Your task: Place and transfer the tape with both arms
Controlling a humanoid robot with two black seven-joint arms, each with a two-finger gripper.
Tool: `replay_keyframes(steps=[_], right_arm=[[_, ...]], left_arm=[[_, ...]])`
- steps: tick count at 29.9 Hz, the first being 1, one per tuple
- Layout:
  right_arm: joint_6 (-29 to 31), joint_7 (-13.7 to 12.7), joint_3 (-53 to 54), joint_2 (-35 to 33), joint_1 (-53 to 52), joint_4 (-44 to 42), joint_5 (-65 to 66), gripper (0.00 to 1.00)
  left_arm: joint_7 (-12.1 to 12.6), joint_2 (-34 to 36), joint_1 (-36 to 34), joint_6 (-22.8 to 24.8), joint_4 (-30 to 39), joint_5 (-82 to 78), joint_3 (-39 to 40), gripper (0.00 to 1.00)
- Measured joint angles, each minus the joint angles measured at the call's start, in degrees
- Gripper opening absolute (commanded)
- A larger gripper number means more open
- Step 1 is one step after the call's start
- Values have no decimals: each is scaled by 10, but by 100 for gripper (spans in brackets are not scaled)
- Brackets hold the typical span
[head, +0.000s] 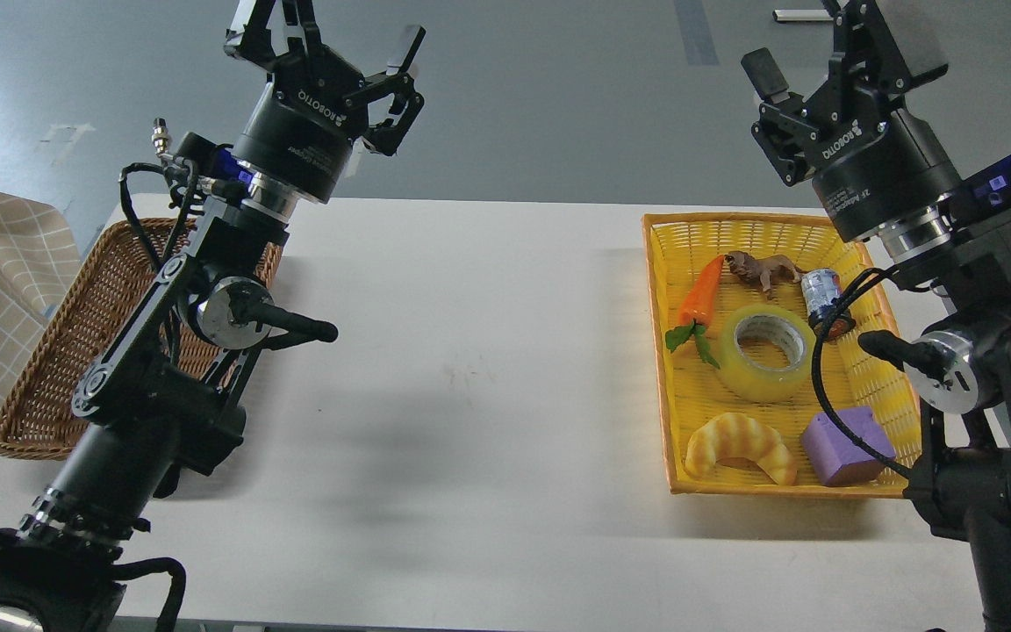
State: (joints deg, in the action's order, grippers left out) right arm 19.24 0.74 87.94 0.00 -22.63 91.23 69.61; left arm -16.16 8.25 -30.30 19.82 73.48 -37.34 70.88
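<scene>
Tape (765, 353) lies flat in the middle of the yellow basket (821, 230), its grey-white core facing up. In that basket, a toy carrot (700, 298) sits just beside the roll on its left, a small brown animal figure (762, 268) and a little can (821, 292) lie beyond it, and a croissant toy (741, 446) and a purple block (846, 446) lie on its near side. The print on the can is too small to read. The basket stands at the right end of the white table (470, 369); a brown wicker basket (75, 369) stands at the left end, well apart from it. Both wrists carry white "ROBOTIQ" lettering. The left gripper (334, 39) hangs high above the table's far edge, fingers spread and empty. The right gripper (830, 39) is raised beyond the yellow basket, fingers parted, holding nothing.
</scene>
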Motion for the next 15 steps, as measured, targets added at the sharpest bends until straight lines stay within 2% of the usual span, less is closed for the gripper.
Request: replay_keyframes(steps=[8,15], right_arm=[[1,1,3,0,1,0,0,99],[2,1,3,0,1,0,0,99]], left_arm=[[3,-2,-2,0,1,-1,-2,98],[22,2,-3,0,4,-1,-2,98]])
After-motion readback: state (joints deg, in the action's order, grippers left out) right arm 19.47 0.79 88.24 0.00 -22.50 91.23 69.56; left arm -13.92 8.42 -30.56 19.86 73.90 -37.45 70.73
